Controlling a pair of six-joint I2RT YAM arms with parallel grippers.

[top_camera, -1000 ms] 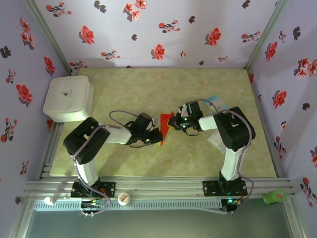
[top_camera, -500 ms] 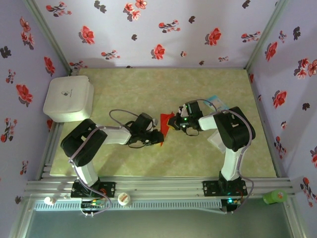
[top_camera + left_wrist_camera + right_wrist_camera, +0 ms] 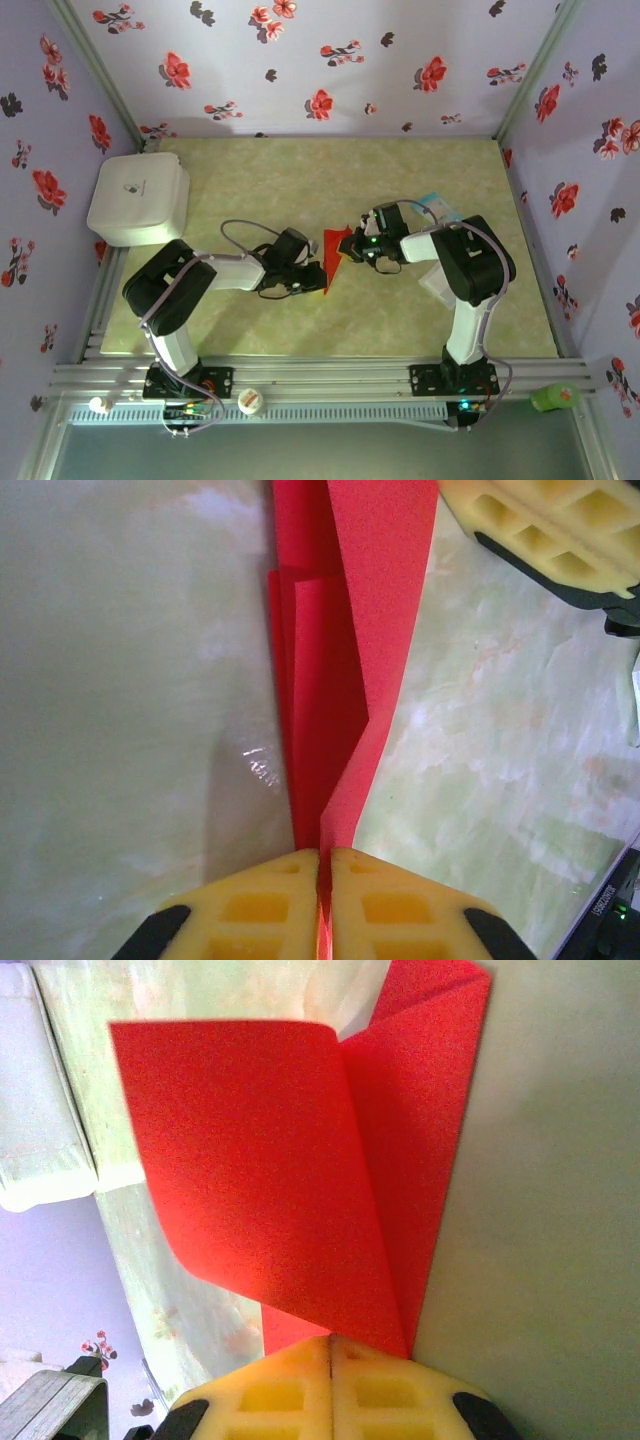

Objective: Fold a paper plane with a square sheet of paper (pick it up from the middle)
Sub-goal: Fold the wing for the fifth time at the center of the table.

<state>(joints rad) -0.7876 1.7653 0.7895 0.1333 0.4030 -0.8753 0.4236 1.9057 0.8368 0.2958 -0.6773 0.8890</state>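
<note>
The bright red paper (image 3: 334,255), folded into a narrow shape, sits mid-table between both arms. In the left wrist view the red paper (image 3: 340,670) runs as a folded strip away from my left gripper (image 3: 325,865), whose yellow pads are shut on its near end. In the right wrist view the red paper (image 3: 300,1170) spreads as a curled flap above my right gripper (image 3: 330,1345), shut on the paper's edge. From above, my left gripper (image 3: 318,274) holds the lower end and my right gripper (image 3: 352,249) the upper right side.
A white box (image 3: 138,198) stands at the table's left edge. A light-blue-and-white packet (image 3: 437,205) lies behind the right arm. The other gripper's yellow pad (image 3: 545,535) shows at the left wrist view's top right. The green marbled table (image 3: 250,180) has free room at the back.
The left arm has shifted slightly, its gripper nudging in toward the paper's lower end. The right arm and paper have hardly moved.
</note>
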